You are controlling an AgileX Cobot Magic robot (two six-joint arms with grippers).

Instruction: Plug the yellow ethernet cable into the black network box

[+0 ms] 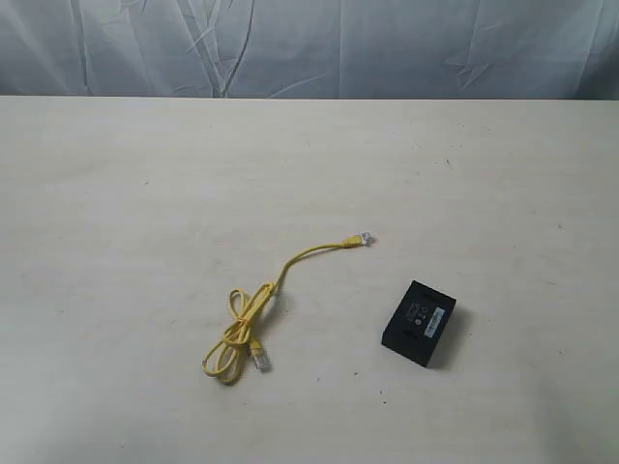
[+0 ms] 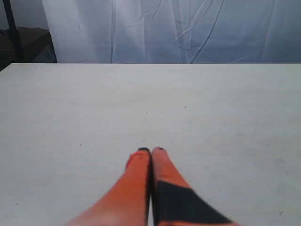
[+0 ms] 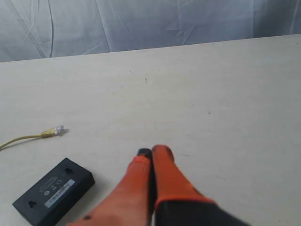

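Note:
The yellow ethernet cable (image 1: 253, 322) lies on the pale table left of centre, coiled in loose loops, one clear plug (image 1: 365, 238) stretched out to the right and the other (image 1: 261, 362) beside the coil. The black network box (image 1: 420, 323) with its white label lies flat to the right of the cable, apart from it. Neither arm shows in the exterior view. My left gripper (image 2: 151, 150) is shut and empty over bare table. My right gripper (image 3: 151, 151) is shut and empty, with the box (image 3: 52, 190) and one cable plug (image 3: 57, 130) beside it.
The pale table (image 1: 135, 184) runs wide around both objects. A wrinkled grey-white cloth backdrop (image 1: 309, 43) hangs behind its far edge. A dark stand (image 2: 14, 28) shows at the corner of the left wrist view.

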